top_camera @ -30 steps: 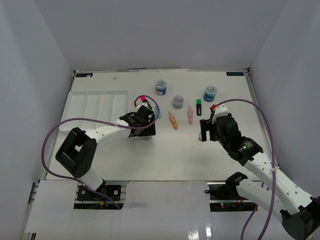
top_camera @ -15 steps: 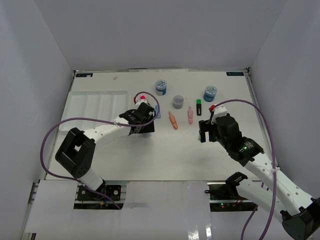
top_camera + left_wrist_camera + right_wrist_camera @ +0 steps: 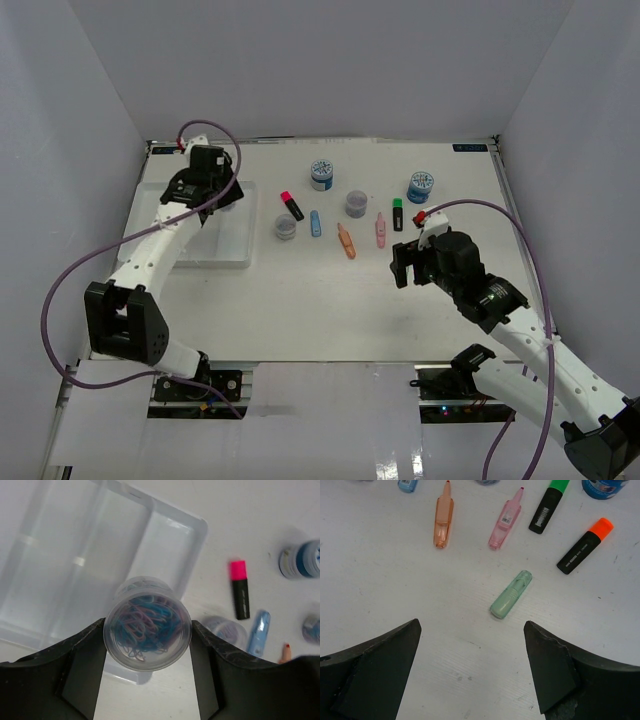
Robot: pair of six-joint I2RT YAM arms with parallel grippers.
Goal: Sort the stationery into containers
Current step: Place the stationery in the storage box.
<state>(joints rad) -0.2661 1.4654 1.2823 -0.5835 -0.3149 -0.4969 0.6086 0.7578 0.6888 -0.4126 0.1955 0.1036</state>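
Progress: the sort had barely begun. No item showed in the compartments of the white tray that the left wrist view took in; the arm hid part of the tray from above, so that part could not be checked.

Still out on the tabletop, well right of the tray:
- two blue-lidded jars, a grey jar and a clear jar
- pink-capped highlighter, green-capped highlighter, orange-capped highlighter
- blue marker, orange marker, pink marker, green marker

Left jaws: you had them partly closed, one on each side of a clear jar of paper clips, which hung above the near right corner of the tray. It looked carried rather than set down. Which compartment it sat over could not be told exactly.

Right jaws: you had them spread wide and holding nothing, above the green marker, which lay on the tabletop between them and clear of both. That marker looked like your likely next pick.

Left to do, by this count: place the carried jar, then the eleven loose items.
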